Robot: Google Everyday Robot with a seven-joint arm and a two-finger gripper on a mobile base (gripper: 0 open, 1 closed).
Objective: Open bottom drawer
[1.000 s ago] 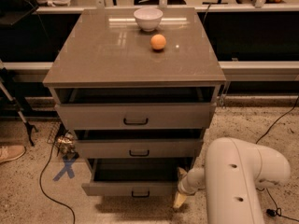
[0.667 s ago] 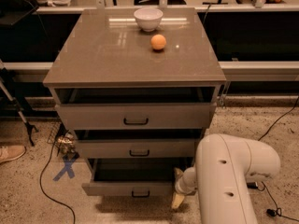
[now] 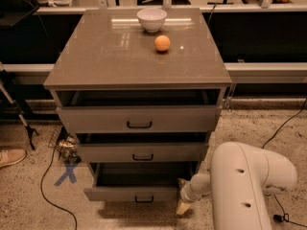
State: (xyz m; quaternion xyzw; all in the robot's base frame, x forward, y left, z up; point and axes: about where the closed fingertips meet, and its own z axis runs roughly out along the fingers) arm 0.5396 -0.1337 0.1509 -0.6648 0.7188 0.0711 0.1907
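The bottom drawer (image 3: 115, 194) of the grey-taupe cabinet (image 3: 139, 66) has the slimmest front and a small black bar handle (image 3: 144, 200). It stands pulled out further than the two drawers above it, and its dark inside shows. My gripper (image 3: 184, 202) hangs low at the drawer's right front corner, beside the front panel and just above the floor. My white arm (image 3: 249, 186) fills the lower right and hides the floor behind it.
The middle drawer (image 3: 143, 152) and top drawer (image 3: 139, 119) are each open a crack. A white bowl (image 3: 151, 19) and an orange ball (image 3: 162, 43) sit on the cabinet top. Cables and a blue X mark (image 3: 66, 172) lie on the floor at the left.
My arm swayed slightly left and came back. The gripper stays by the drawer's right front corner, and the drawer stands as far out as before.
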